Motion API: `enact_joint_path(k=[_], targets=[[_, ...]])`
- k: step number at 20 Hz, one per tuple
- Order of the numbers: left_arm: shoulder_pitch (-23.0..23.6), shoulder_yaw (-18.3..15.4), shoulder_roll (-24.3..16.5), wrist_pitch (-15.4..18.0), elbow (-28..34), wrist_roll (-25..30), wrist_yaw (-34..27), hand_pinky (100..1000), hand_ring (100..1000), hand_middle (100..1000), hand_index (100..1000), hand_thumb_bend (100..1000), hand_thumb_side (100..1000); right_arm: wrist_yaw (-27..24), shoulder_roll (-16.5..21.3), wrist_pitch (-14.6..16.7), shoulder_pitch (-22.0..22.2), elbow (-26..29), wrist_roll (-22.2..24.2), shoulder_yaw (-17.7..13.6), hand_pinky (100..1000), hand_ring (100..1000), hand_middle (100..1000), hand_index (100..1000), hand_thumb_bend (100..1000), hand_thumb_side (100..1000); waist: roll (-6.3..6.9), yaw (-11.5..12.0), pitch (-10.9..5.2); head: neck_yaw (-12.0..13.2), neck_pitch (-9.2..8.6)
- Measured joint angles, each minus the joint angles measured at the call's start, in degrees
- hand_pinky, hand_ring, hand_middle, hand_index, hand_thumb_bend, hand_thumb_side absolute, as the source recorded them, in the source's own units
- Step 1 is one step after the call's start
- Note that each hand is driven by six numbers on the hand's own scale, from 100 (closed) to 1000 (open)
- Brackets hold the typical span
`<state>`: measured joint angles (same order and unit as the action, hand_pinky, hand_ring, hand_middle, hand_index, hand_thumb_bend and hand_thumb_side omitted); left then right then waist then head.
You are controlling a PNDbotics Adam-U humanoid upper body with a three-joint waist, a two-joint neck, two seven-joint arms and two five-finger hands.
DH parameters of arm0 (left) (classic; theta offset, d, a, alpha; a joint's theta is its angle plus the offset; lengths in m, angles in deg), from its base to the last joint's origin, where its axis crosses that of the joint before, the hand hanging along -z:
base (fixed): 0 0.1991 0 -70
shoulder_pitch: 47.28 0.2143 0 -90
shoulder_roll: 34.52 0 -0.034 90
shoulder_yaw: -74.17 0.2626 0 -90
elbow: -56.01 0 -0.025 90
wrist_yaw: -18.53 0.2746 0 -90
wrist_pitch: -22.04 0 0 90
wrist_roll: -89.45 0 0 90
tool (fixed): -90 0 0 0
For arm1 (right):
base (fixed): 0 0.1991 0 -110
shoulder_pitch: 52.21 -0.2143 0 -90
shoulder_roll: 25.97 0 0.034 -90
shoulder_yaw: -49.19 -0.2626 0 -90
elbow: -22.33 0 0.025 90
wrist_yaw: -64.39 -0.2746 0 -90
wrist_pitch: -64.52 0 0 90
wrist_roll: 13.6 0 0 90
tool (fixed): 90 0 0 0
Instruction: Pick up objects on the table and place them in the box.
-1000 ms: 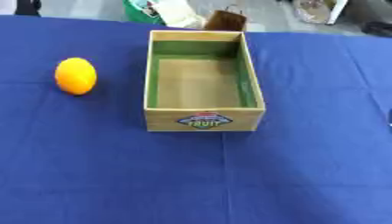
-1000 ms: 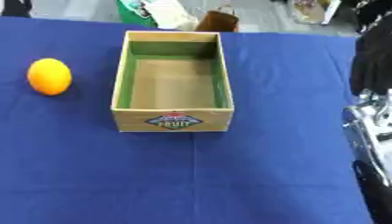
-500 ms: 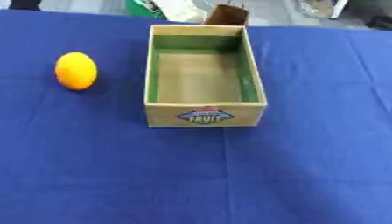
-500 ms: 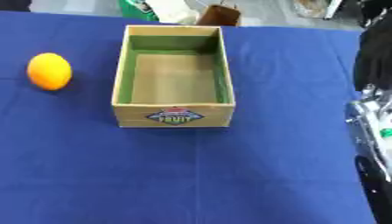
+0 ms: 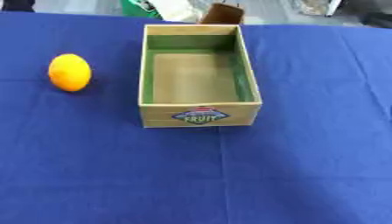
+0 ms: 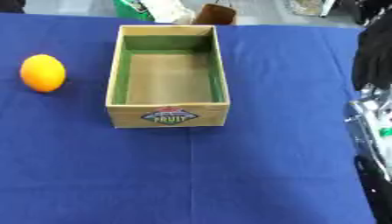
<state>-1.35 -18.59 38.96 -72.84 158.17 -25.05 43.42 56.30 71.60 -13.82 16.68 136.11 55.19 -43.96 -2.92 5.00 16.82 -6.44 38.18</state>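
Observation:
An orange fruit (image 5: pixel 70 72) lies on the blue tablecloth, left of the box and apart from it. The wooden box (image 5: pixel 199 114) stands in the middle, open at the top, with green inner walls and a "FRUIT" label on its near side. Nothing lies inside it. My right arm (image 6: pixel 370 127), black with silver parts, shows only along the right edge of the right eye view, well to the right of the box. I cannot make out its hand there. My left hand appears in no view.
The blue cloth (image 5: pixel 229 175) covers the whole table. Past the far edge stand a brown bag (image 5: pixel 223 14) and a green item (image 5: pixel 139 8).
The whole picture has shifted slightly upward, so the camera moved. The orange, the box and my right arm have stayed where they were.

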Motion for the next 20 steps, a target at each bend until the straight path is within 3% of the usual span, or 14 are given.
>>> enact_joint_path(k=[2,5,6,7,9,12,16,19,20], targets=[[-1.2,0.8,-1.0,-1.7,-3.3,2.6,3.3,637,676,709,809,161,640,0.0,0.0,0.0,0.0,0.0,0.1,0.0,775,763,738,846,100,1000,0.00,-0.1,-0.01,-0.2,0.00],[-3.6,1.9,-2.1,-3.5,-9.4,8.9,8.0,653,699,732,818,193,705,0.0,0.1,0.0,0.0,0.0,0.3,0.1,775,763,738,845,100,1000,0.01,-0.2,-0.04,-0.2,0.00],[-4.5,2.2,-2.4,-3.7,-11.7,11.3,9.6,659,708,742,827,240,773,0.0,0.1,0.0,0.0,0.0,0.4,0.2,775,763,738,846,100,1000,0.01,-0.3,-0.05,-0.2,0.00],[-5.4,2.7,-2.6,-3.7,-14.1,13.8,11.3,666,720,755,844,353,901,0.0,0.1,0.0,0.0,0.0,0.5,0.3,775,763,738,845,100,1000,0.01,-0.3,-0.10,-0.2,0.00],[-7.1,3.6,-2.9,-3.1,-19.4,19.2,15.2,665,726,765,870,449,998,0.0,0.1,-0.1,0.0,0.0,0.6,0.4,775,763,738,845,100,1000,0.02,-0.3,-0.23,-0.2,0.00],[-9.2,5.7,-2.9,-0.6,-27.0,28.8,21.3,661,738,791,931,603,1000,0.0,0.4,-0.2,0.0,0.0,0.8,0.6,775,763,738,845,100,1000,0.02,-0.5,-0.26,-0.3,-0.04],[-11.4,7.8,-2.9,3.0,-34.9,39.1,31.2,652,740,803,963,741,1000,0.0,0.4,-0.3,0.0,0.0,1.1,0.7,775,763,738,845,100,1000,0.02,-0.7,-0.28,-0.3,-0.33],[-12.6,8.4,-2.6,5.2,-39.6,43.6,37.9,665,757,826,991,764,1000,0.0,0.4,-0.3,0.0,0.0,1.3,1.0,775,763,738,845,100,1000,0.00,-0.7,-0.31,-0.3,-0.61],[-12.8,8.5,-2.4,6.0,-40.9,44.9,39.3,673,772,871,997,745,974,0.0,0.4,-0.4,0.0,0.0,1.4,1.1,775,763,738,845,100,1000,0.00,-0.7,-0.34,-0.3,-0.74]])
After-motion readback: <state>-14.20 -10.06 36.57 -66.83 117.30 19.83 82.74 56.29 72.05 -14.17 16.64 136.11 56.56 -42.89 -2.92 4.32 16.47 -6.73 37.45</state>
